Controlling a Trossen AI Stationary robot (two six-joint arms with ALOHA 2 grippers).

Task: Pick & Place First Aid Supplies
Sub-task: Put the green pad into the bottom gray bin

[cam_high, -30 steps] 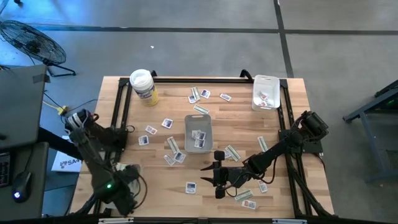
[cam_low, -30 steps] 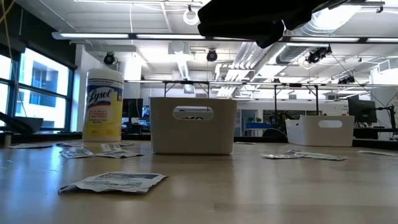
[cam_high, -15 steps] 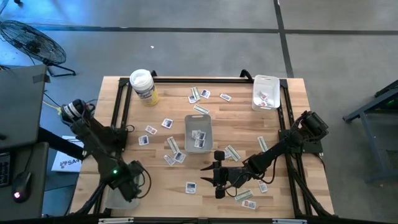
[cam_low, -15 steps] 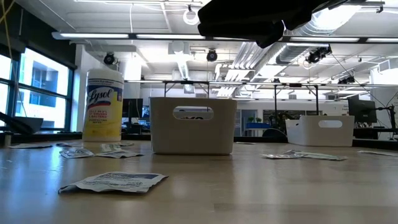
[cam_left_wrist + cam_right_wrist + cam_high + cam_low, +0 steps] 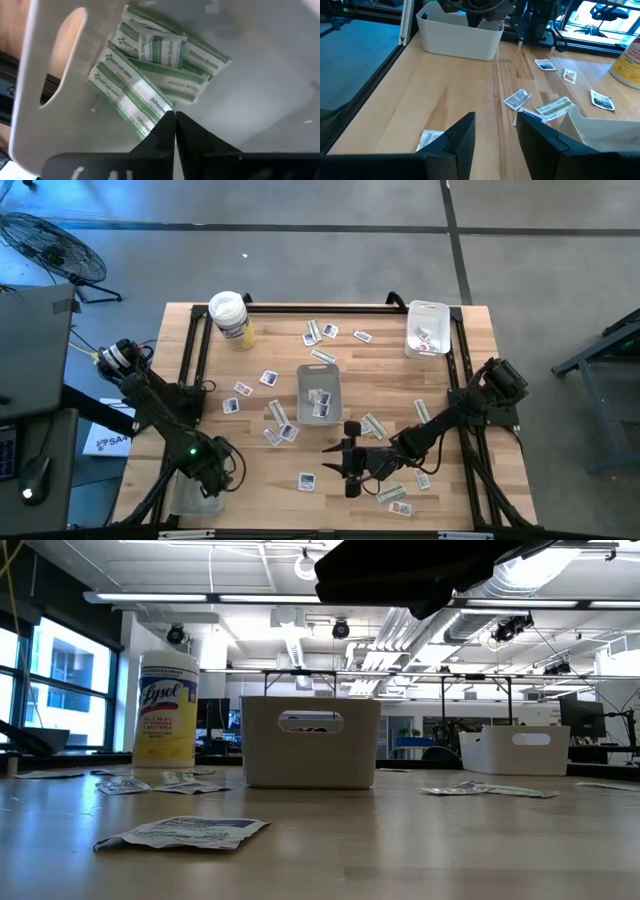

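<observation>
"Lysol" in blue script on yellow label of white-lidded tub [image 5: 166, 710], standing on worktop [image 5: 400, 840] in low view; smaller print beneath it unreadable; green-striped strip packets [image 5: 150, 65] in left wrist view carry green print, partly "Adhesive"; remaining words too blurred; white squarish packets' print illegible.

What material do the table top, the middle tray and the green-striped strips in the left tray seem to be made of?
Table top: pale wood planks with visible grain, probably with a matte finish.
Middle tray: likely opaque matte plastic, with a moulded handle slot.
Green-striped strips: seemingly printed paper wrappers; they are flat and slightly creased.
</observation>
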